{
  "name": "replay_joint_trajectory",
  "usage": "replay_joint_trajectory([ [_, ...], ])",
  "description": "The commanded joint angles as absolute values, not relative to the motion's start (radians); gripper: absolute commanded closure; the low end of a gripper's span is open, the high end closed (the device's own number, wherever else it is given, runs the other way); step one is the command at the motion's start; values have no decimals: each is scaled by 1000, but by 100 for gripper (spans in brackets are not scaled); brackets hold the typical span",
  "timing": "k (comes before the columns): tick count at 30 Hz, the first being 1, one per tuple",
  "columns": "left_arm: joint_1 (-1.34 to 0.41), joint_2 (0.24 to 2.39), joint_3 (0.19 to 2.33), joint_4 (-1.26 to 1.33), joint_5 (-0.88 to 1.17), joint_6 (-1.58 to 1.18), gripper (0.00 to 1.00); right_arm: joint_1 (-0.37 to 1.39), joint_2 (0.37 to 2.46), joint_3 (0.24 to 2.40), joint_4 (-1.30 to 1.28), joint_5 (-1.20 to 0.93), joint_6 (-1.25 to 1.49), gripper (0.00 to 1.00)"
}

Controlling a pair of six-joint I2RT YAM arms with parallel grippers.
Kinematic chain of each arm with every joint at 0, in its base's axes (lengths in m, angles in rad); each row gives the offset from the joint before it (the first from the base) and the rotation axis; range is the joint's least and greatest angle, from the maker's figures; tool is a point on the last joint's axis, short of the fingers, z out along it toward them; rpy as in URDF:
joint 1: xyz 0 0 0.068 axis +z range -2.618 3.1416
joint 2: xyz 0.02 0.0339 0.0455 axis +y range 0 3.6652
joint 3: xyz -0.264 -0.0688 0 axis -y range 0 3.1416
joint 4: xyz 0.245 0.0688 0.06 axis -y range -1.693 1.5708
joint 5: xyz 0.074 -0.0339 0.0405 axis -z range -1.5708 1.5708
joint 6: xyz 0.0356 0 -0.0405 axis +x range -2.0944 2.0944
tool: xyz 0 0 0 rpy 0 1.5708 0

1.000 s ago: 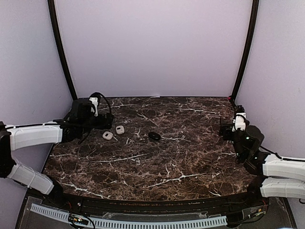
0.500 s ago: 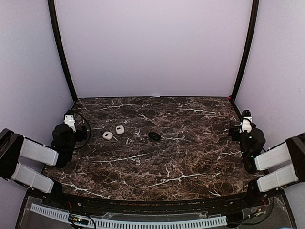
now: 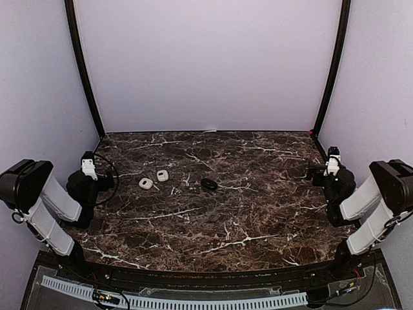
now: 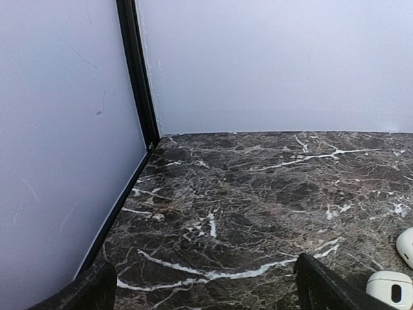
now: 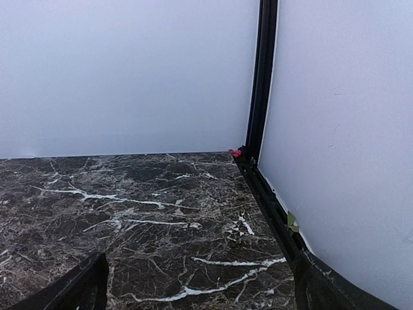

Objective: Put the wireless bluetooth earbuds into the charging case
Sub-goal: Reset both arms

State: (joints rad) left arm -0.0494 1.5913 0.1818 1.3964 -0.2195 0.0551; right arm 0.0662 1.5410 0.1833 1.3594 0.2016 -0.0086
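The wireless bluetooth earbuds cannot be picked out on their own (too small at this size). What shows is three pebble-like cases lying on the dark marble surface (image 3: 226, 226). The black charging case (image 3: 208, 184) sits a little left of the surface's middle, well apart from every edge. Left of it, with marble between, lies the near white charging case (image 3: 146, 183). Just beside that one and slightly farther back is the far white charging case (image 3: 162, 175), with a sliver of marble between the pair.

The left pincer (image 4: 205, 281) hangs well to the left of the black charging case, beyond both white ones. It is close to the surface's left edge, where the left corner post (image 4: 137, 77) meets the pale wall (image 3: 206, 64). Its fingers are spread wide with nothing between them (the white cases show at the right rim of its wrist view).

The right pincer (image 5: 199, 274) hangs well to the right of the black charging case, near the right edge and the right corner post (image 5: 261, 77). Its fingers are likewise spread wide, gripping nothing. Bare marble runs from the black charging case to the right pincer, to the near edge and to the back wall.
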Motion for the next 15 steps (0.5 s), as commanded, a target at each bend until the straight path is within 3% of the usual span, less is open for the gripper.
replay_joint_trajectory([
  [1, -43, 1572, 204, 1427, -148, 31, 1, 61, 1543, 186, 1399, 210, 13, 1],
  [4, -43, 1581, 199, 1453, -147, 35, 7, 61, 1540, 194, 1374, 200, 10, 1],
  [6, -42, 1588, 197, 1467, -146, 39, 1, 60, 1542, 193, 1377, 199, 9, 1],
  [15, -41, 1586, 196, 1470, -148, 40, 1, 57, 1542, 196, 1373, 195, 11, 1],
])
